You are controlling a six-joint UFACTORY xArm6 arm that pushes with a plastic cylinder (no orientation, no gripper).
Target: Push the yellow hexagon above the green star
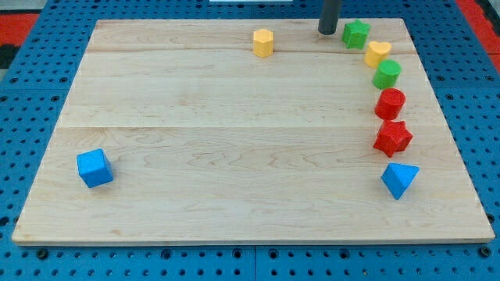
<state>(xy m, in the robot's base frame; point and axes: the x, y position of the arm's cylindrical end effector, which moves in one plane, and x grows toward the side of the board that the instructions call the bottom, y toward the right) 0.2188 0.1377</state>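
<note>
The yellow hexagon (263, 42) stands near the board's top edge, a little right of the middle. The green star (356, 33) sits at the view's top right. My tip (327, 32) rests on the board between them, just left of the green star and well right of the yellow hexagon, touching neither.
A curved line of blocks runs down the view's right side below the green star: a yellow heart (377, 53), a green cylinder (387, 74), a red cylinder (390, 103), a red star (392, 138), a blue triangle (399, 179). A blue cube (94, 168) lies at the lower left.
</note>
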